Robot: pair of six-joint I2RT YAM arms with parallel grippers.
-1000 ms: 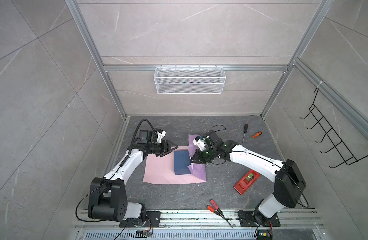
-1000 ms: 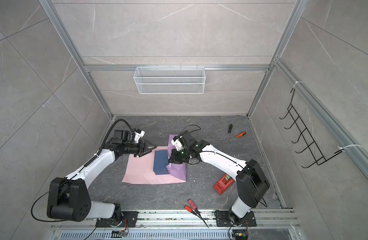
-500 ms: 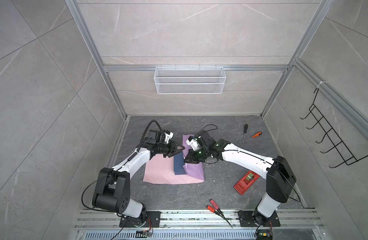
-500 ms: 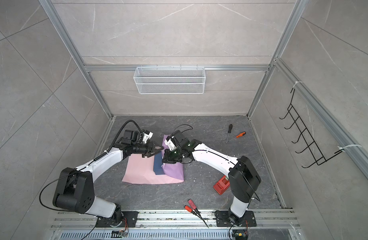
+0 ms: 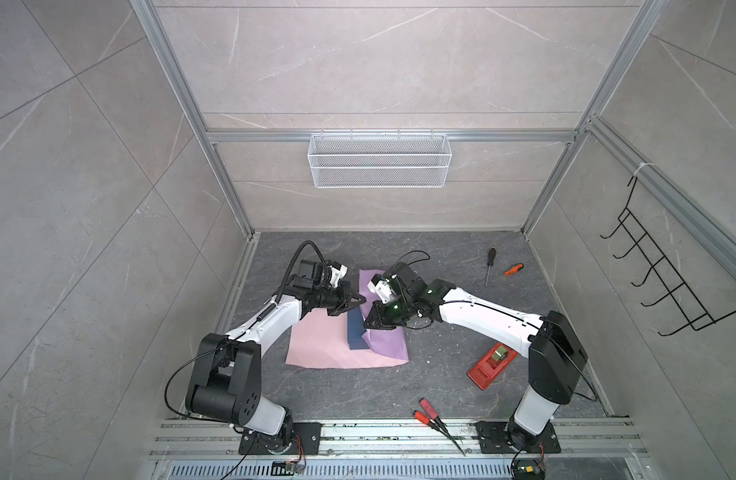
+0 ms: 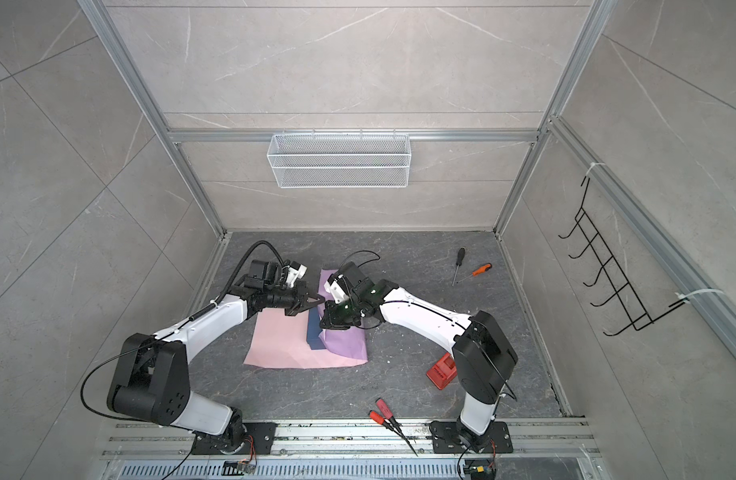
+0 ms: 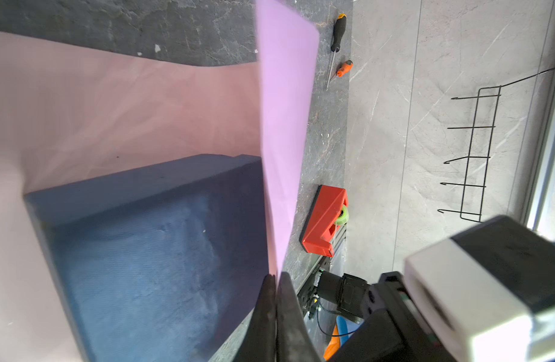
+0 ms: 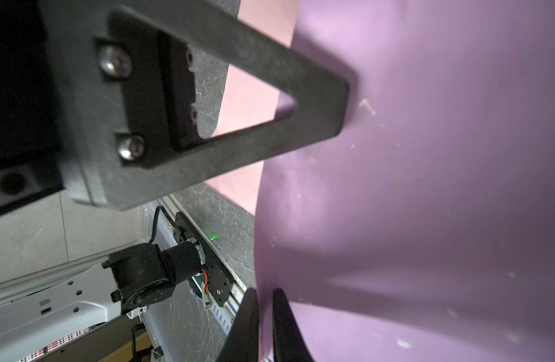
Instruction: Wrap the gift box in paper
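We see left claw [image 7: 276,277] pressed shut, pinching lilac edge of the paper [image 7: 285,125]. Gift box [image 7: 151,250] sits just beside its tips, on paper's pink side. Right claw [image 8: 265,296]: tips slightly apart w/ same flap's edge btwn them, left claw just ahead. Top views: box near both claws' tips.
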